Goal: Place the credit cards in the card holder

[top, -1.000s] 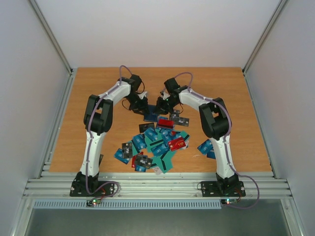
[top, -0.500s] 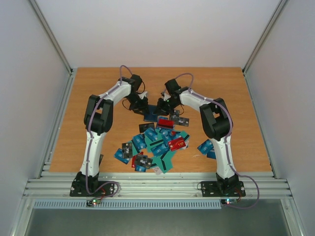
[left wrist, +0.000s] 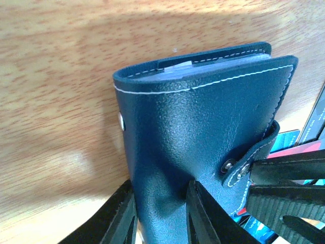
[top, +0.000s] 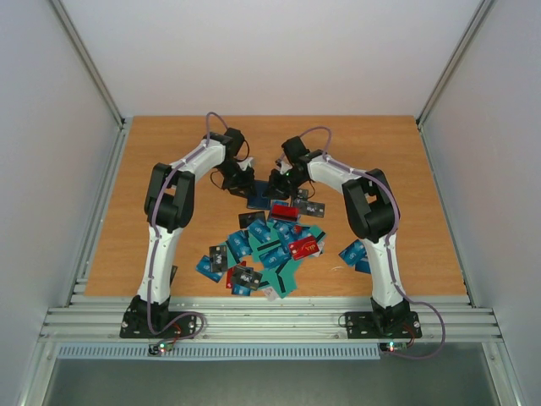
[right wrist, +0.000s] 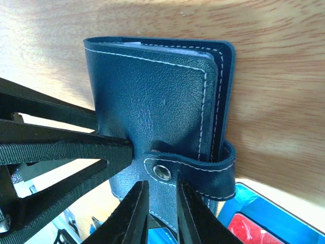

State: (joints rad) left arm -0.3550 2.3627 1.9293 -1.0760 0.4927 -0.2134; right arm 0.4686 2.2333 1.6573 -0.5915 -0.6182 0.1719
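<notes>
Past the credit cards [top: 270,245], my left tool [left wrist: 160,201] and right tool [right wrist: 161,193] are both part open at the card holder [left wrist: 203,117]; once gripped, uneven pulling could slip it free.

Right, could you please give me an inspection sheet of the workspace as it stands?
Surface: wooden table, no damage seen.
Job's things: card holder folded, strap looks unsnapped; credit cards heaped loose nearer the arm bases.
Clutter: nothing seen.
Grippers: left gripper and right gripper both part open at the card holder.
Cables: purple cables run along both arms, none seen snagged.
Surroundings: white walls, metal rails at the near edge.
</notes>
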